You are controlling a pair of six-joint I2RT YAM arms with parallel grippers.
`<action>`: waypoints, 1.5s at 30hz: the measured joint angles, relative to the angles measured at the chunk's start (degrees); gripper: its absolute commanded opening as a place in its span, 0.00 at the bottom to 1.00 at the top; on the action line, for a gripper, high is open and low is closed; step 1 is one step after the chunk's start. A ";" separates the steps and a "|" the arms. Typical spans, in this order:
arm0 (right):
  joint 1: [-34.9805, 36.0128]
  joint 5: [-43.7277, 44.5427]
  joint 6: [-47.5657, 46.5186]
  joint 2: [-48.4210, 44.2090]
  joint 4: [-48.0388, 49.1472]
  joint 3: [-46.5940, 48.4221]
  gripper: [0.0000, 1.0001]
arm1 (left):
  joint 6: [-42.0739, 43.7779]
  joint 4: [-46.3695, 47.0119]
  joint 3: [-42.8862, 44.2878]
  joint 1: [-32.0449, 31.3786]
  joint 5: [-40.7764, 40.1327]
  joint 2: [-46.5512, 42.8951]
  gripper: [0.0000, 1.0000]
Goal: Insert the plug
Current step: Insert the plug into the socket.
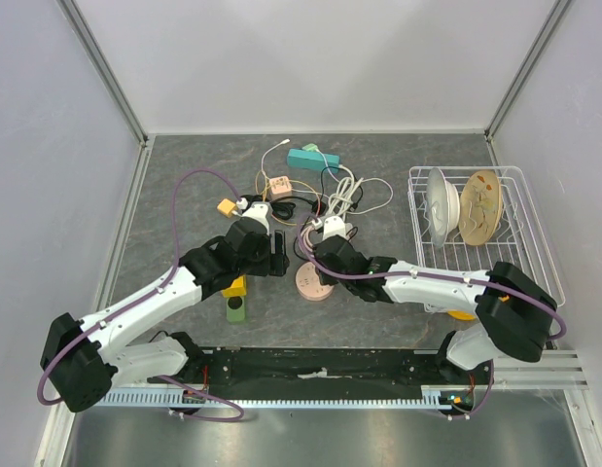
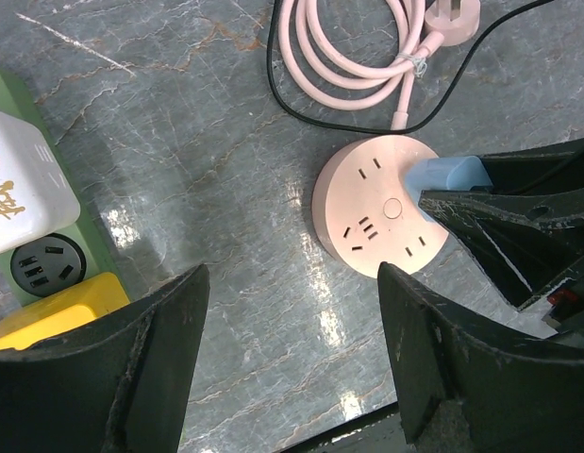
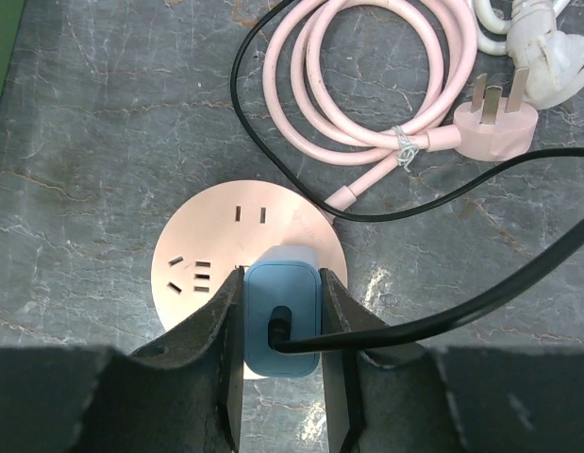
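A round pink power strip lies on the grey table, also in the left wrist view and the top view. My right gripper is shut on a light blue plug with a black cable, holding it upright against the strip's top face. The plug shows in the left wrist view. My left gripper is open and empty, hovering left of the pink strip. In the top view the right gripper and the left gripper are close together.
The strip's coiled pink cord and pink plug lie behind it. A white plug lies at the far right. A green strip with a white adapter and a yellow plug sits left. A wire dish rack stands right.
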 measured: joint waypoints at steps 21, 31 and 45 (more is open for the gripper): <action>2.19 3.26 -3.23 2.29 7.10 -1.44 0.00 | -0.02 0.22 -0.35 0.00 0.39 0.37 0.78; 2.19 2.91 -4.31 2.97 7.26 -1.16 0.00 | -0.02 0.37 -0.44 0.00 0.57 0.52 0.78; 2.25 1.46 -5.53 5.09 7.08 0.61 0.00 | -0.02 0.26 -0.48 0.00 1.66 2.05 0.78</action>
